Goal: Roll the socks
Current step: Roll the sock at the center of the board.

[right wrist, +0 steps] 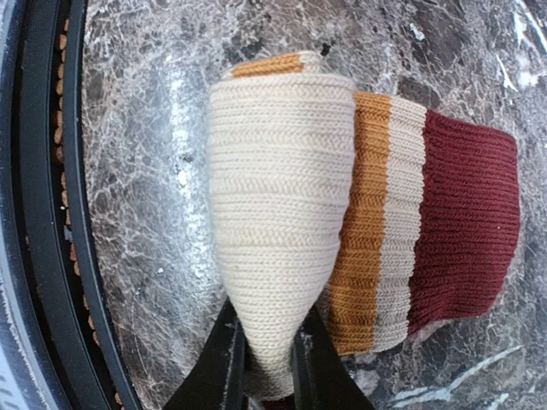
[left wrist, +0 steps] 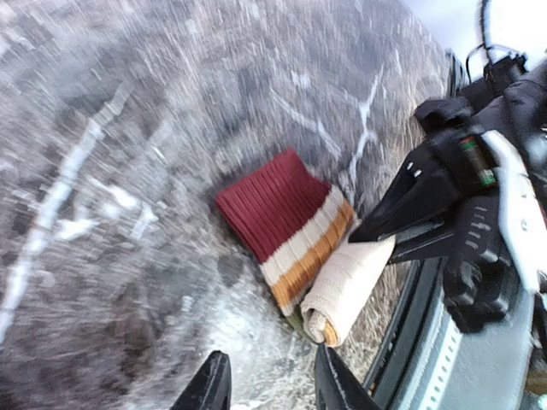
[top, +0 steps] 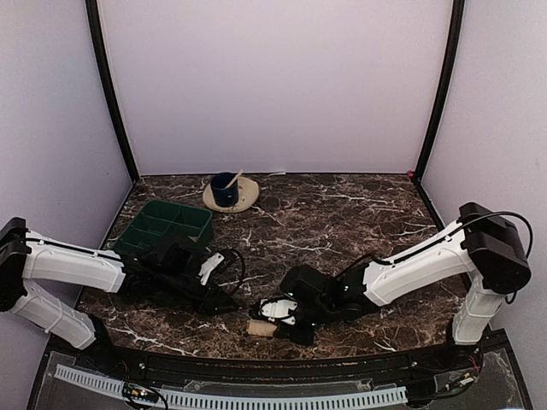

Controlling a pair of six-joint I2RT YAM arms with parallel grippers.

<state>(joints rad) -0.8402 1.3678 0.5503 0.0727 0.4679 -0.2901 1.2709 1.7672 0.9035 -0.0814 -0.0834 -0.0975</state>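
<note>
Top external view: socks (top: 261, 327) sit at bottom centre of frame on the dark marble counter (top: 342, 222), close to its near edge, between the two arms. Right arm (top: 410, 265) reaches in from the right with its jaws down on the socks; left arm (top: 77, 265) comes from the left, its jaws just left of the socks, not touching. Green tray (top: 192, 213) at left of frame, well apart from the socks; blue cup (top: 226, 188) on a tan round plate (top: 248, 197) at upper centre. Right wrist view: plain tan sock (right wrist: 278, 213) rolled into a cone-like bundle at centre frame, orange strip showing at its top end; right jaws closed on its narrow lower end, fingers (right wrist: 220, 367) pinching the fabric. Striped sock (right wrist: 461, 222) lies flat to the right, partly under the roll, bands orange, cream, dark red. Left wrist view is blurred: left fingers (left wrist: 209, 389) at the bottom edge stand apart with nothing between them, so left jaws open; roll and red cuff lie right of centre, beyond those fingers
</note>
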